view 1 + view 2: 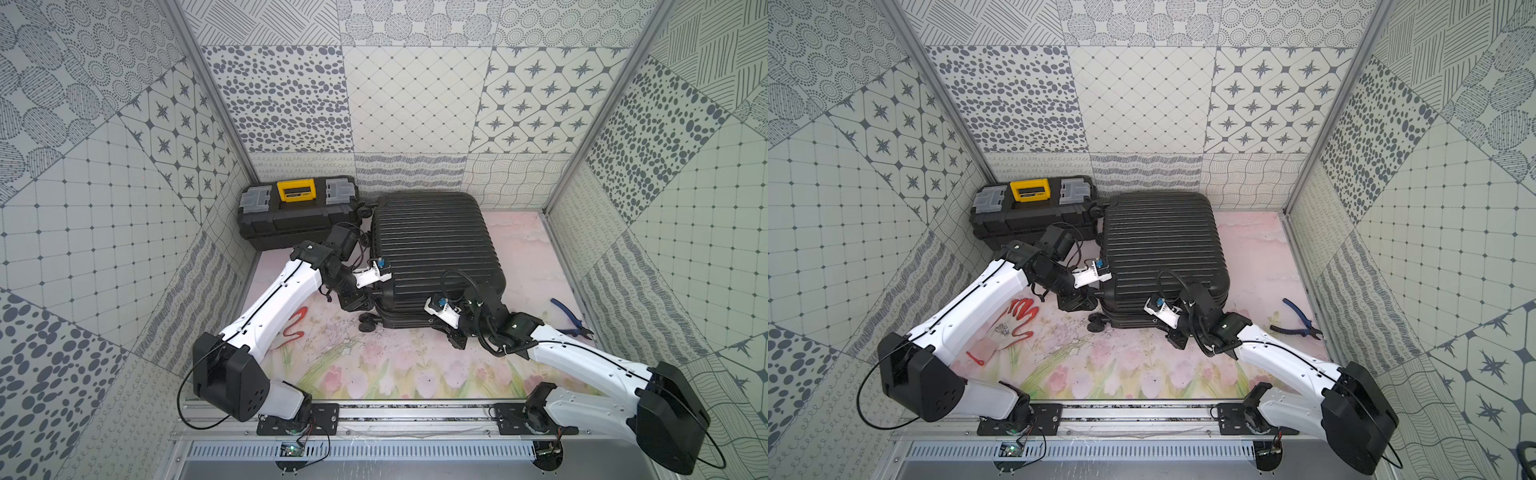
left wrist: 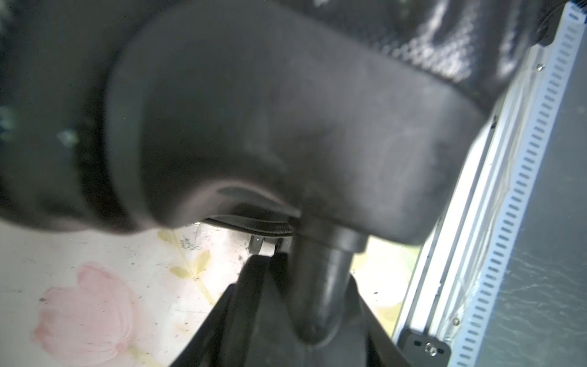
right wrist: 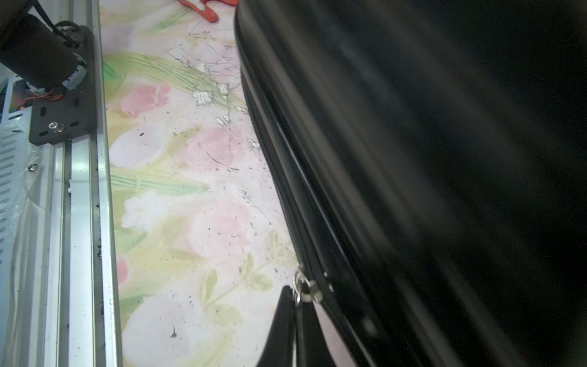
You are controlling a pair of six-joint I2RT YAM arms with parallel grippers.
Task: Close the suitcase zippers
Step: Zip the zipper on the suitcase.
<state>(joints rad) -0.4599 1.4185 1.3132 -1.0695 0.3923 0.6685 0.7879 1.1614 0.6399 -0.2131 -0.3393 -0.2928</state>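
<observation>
The black ribbed suitcase (image 1: 432,249) (image 1: 1163,249) lies flat at the back of the floral mat, its wheels toward the left. My left gripper (image 1: 365,301) (image 2: 313,305) is at the suitcase's near left corner. In the left wrist view its jaws stand on either side of a black wheel stem (image 2: 317,286) under the rounded corner housing and grip it. My right gripper (image 1: 434,323) (image 3: 293,295) is at the near side, shut on the zipper pull, whose silver ring (image 3: 303,287) shows at its tips. The zipper track (image 3: 286,178) runs along the seam beyond the pull.
A black toolbox (image 1: 297,212) with a yellow handle stands left of the suitcase, against the back wall. Blue-handled pliers (image 1: 569,320) lie near the right wall. A red and white glove (image 1: 1013,324) lies on the mat under my left arm. The metal rail (image 1: 415,411) edges the front.
</observation>
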